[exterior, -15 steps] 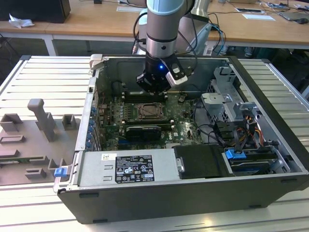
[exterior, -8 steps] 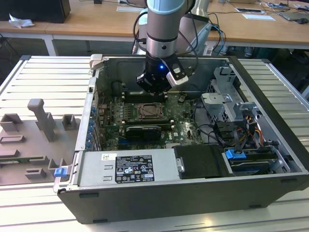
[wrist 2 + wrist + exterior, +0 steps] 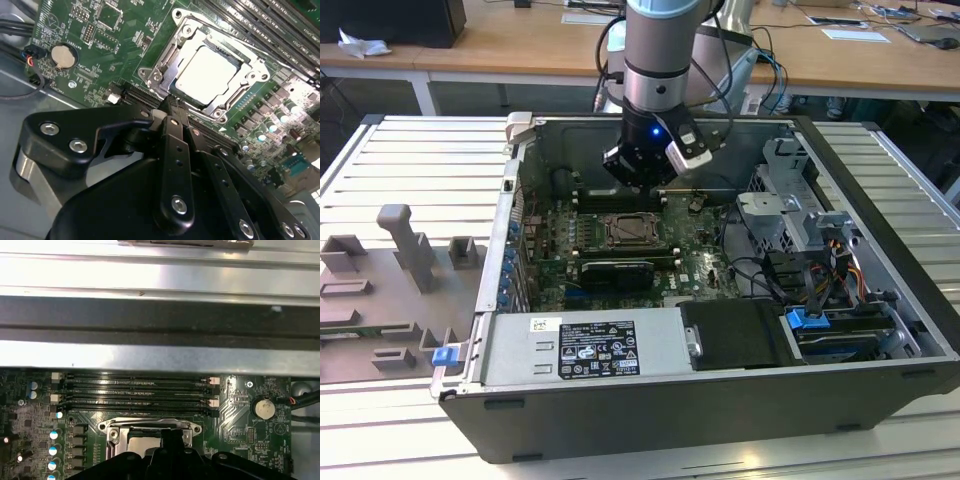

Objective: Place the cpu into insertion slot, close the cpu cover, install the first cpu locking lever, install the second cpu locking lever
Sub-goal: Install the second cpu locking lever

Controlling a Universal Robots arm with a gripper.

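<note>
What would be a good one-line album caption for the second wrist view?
Black robot gripper hovering near a pale silver-grey square cpu seated in its socket, silvery metal cover frame lying around it on the green circuit board.

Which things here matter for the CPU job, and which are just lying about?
Job:
- cpu, seated in the socket
- cpu cover, down around it
- hand, just above the socket

Lying about:
- memory slots
- coin battery
- power supply
- grey fixtures outside the case
</note>
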